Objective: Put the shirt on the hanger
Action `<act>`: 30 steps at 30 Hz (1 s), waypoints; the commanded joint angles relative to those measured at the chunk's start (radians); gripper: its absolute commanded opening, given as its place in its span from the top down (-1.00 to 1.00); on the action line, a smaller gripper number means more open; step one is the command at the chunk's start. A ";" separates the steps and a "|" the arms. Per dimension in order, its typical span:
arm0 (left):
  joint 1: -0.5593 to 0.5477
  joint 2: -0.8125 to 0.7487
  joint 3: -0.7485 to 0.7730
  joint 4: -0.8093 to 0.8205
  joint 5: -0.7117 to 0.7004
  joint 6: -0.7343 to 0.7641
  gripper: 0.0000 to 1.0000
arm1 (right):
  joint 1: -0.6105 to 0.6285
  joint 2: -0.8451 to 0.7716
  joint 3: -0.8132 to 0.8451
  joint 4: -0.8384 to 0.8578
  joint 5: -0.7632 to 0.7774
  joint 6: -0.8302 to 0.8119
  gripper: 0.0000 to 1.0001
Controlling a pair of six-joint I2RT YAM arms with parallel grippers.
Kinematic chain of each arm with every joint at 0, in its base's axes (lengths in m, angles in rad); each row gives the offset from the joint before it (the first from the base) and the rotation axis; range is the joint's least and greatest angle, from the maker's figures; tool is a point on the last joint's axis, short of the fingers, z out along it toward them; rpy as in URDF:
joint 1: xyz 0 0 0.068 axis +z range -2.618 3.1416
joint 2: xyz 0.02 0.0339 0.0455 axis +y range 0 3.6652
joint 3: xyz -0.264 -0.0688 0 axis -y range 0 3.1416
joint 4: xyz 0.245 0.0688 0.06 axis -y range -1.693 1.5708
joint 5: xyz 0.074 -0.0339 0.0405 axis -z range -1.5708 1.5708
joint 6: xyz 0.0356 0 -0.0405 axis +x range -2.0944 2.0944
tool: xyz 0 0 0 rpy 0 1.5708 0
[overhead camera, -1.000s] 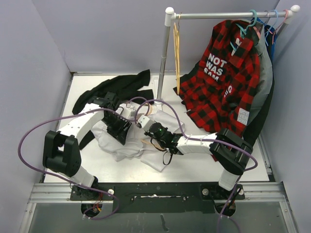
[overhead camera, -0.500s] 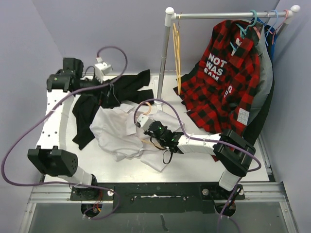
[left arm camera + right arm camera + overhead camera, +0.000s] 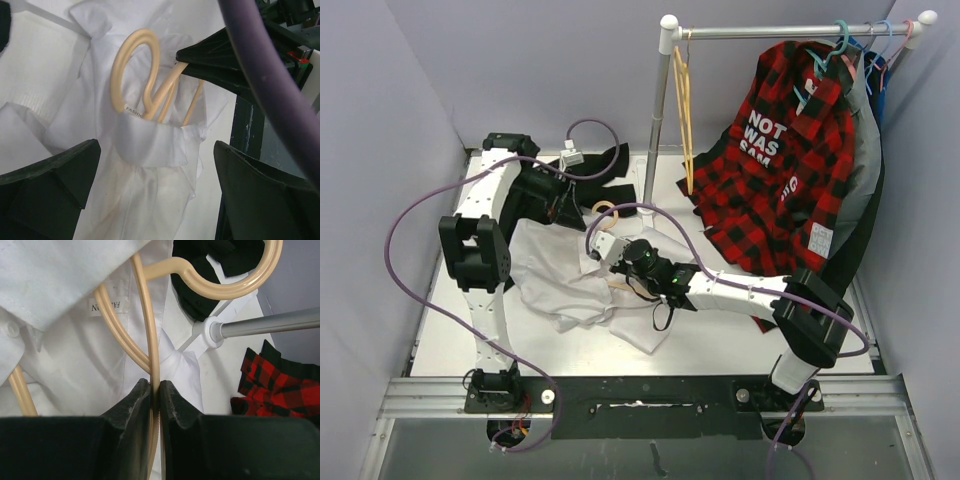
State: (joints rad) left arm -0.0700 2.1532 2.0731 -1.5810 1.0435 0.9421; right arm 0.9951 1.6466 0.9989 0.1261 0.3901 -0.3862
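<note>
The white shirt (image 3: 555,280) lies crumpled on the table's middle left. The pale tan hanger (image 3: 116,75) sits inside it, its hook poking out past the collar (image 3: 150,145) toward the far side. My right gripper (image 3: 613,268) is shut on one thin bar of the hanger (image 3: 149,340), with shirt fabric (image 3: 60,280) draped over the hanger's left part. My left gripper (image 3: 565,210) hovers over the shirt's collar end, beside the hook. It is wide open, its fingers (image 3: 50,185) standing either side of the cloth with nothing between them.
A clothes rack post (image 3: 655,130) stands at the back centre, its rail (image 3: 780,30) running right. On the rail hang a yellow hanger (image 3: 685,110), a red-and-black plaid shirt (image 3: 780,170) and teal hangers (image 3: 840,40). A black garment (image 3: 590,170) lies behind the shirt.
My left gripper let go of the shirt, moved up and toward the back, ending open over the collar and hook. The right gripper keeps its hold and has shifted slightly.
</note>
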 commanded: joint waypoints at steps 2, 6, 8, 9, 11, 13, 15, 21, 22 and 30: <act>-0.020 0.014 0.036 -0.145 0.045 0.116 -0.96 | -0.005 0.001 0.068 0.098 -0.013 -0.084 1.00; -0.027 0.042 0.017 -0.145 0.035 0.133 -0.96 | -0.009 0.029 0.084 0.103 -0.008 -0.082 1.00; -0.031 0.060 0.009 -0.145 0.017 0.135 -0.96 | -0.008 0.035 0.084 0.107 -0.006 -0.078 1.00; -0.031 0.068 0.008 -0.145 0.011 0.138 -0.96 | -0.010 0.038 0.083 0.108 -0.004 -0.075 1.00; -0.024 0.087 0.013 -0.146 0.001 0.138 -0.96 | -0.010 0.043 0.081 0.109 0.001 -0.071 1.00; -0.019 0.105 0.024 -0.146 -0.006 0.136 -0.96 | -0.011 0.045 0.077 0.112 0.003 -0.068 1.00; -0.017 0.116 0.022 -0.146 -0.016 0.143 -0.96 | -0.010 0.045 0.074 0.110 0.008 -0.067 1.00; -0.025 0.152 0.008 -0.147 -0.040 0.157 -0.96 | -0.011 0.039 0.066 0.109 0.021 -0.065 1.00; -0.026 0.158 0.007 -0.146 -0.035 0.153 -0.96 | -0.010 0.039 0.064 0.108 0.022 -0.065 1.00; -0.057 0.120 -0.088 -0.148 0.030 0.142 -0.46 | -0.009 0.034 0.050 0.134 0.047 -0.061 1.00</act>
State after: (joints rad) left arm -0.1043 2.2951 2.0350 -1.6127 1.0111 1.0618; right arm 0.9890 1.7020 1.0363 0.1524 0.3927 -0.4564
